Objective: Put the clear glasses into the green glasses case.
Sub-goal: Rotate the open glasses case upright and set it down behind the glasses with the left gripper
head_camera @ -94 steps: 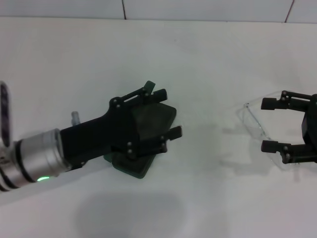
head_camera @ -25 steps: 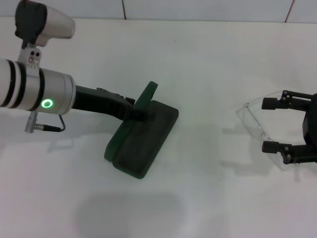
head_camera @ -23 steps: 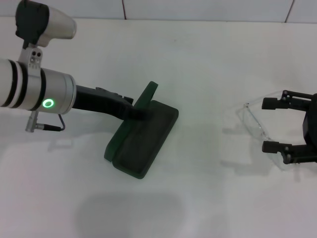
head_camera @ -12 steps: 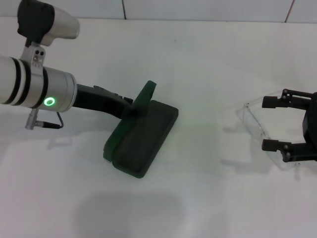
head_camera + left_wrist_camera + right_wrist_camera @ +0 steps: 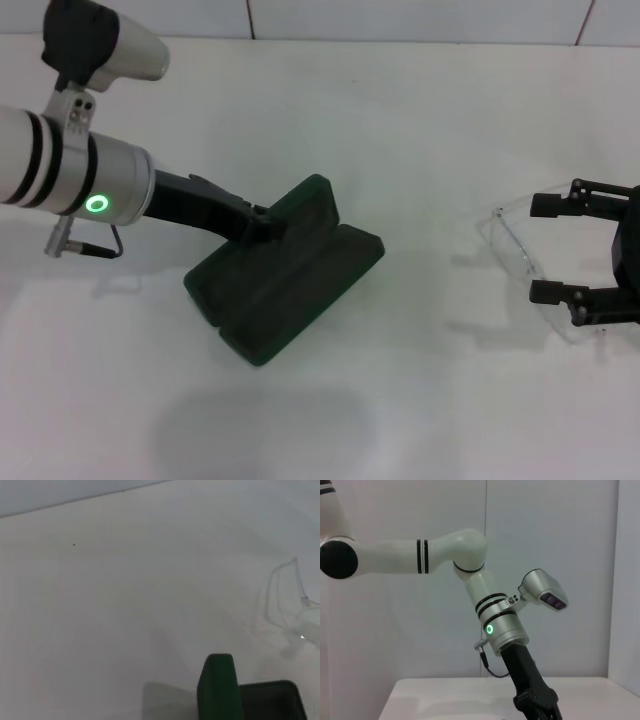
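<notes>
So the fully transparent plastic glasses with the thin clear arms point(image 5: 522, 262) are sitting on the white table point(image 5: 420, 140) over on our right side, and our right gripper point(image 5: 552, 249) has its two black fingers spread wide, held well above the glasses, not closed on them as far as we can see. Well apart to the left, near the middle of the table, is the dark green hard glasses case with rounded corners point(image 5: 285, 271), lying open with the lid point(image 5: 300, 205) tipped back and the dark lining facing up. Our left gripper point(image 5: 262, 225) is right at the lid's edge, touching it, but we can't tell whether its fingers are pinched on it or just pressing. Between case and glasses it's bare white tabletop, plenty of room there. The table's far edge meets a tiled wall point(image 5: 400, 18); the right gripper is almost at the right edge of the head view.
</notes>
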{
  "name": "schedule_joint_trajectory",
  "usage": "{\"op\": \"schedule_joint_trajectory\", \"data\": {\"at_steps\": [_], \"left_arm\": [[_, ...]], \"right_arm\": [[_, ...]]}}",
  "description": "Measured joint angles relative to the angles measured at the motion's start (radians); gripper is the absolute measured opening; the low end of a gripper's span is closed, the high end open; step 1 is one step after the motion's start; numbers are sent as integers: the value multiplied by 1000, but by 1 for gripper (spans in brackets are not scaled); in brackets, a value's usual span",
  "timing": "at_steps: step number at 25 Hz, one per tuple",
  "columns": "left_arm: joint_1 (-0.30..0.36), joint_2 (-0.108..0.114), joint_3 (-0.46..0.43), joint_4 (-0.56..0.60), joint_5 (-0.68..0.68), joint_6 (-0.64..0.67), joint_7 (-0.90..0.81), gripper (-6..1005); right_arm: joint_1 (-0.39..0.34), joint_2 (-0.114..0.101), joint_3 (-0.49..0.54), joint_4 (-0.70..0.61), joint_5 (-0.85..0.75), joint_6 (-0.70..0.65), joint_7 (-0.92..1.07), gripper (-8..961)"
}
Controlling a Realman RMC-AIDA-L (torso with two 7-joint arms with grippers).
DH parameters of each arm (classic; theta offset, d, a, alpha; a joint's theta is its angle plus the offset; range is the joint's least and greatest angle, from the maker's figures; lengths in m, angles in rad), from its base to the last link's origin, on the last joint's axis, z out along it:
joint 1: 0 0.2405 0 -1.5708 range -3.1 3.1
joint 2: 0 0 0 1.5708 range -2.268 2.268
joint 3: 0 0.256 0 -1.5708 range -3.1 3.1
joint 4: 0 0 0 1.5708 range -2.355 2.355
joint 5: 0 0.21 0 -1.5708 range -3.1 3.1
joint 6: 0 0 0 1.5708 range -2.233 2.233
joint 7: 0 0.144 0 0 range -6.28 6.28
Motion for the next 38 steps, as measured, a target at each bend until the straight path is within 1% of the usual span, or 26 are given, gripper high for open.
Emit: {"op": "schedule_joint_trajectory", "data": {"at_steps": [4, 8, 12, 14, 17, 21, 24, 30, 38], "left_arm": [[-17, 2, 0, 21, 26, 8, 0, 215], [-34, -3, 0, 56, 50, 9, 15, 215], [-66, -7, 5, 80, 56, 6, 76, 214], [-85, -8, 27, 81, 56, -8, 113, 214], [-104, -8, 89, 79, 57, -46, 185, 214], [-119, -8, 166, 76, 59, -118, 257, 214], [-149, -8, 189, 61, 62, -142, 297, 214], [-205, -10, 256, 22, 81, -143, 350, 213], [-245, -13, 322, -15, 107, -162, 352, 213]], "right_arm": [[-4, 1, 1, 0, 2, 1, -1, 793], [-11, 2, 3, 0, 7, 4, -6, 792], [-19, 6, 14, 0, 5, 7, -15, 792], [-24, 8, 16, 0, 3, 14, -17, 791], [-37, 10, 16, 0, 3, 23, -31, 791], [-61, 17, 15, 0, 2, 25, -68, 790], [-80, 21, 15, 0, 2, 25, -88, 790], [-104, 26, 15, 0, 2, 14, -113, 789], [-119, 26, 9, 0, 0, -2, -133, 787]]}}
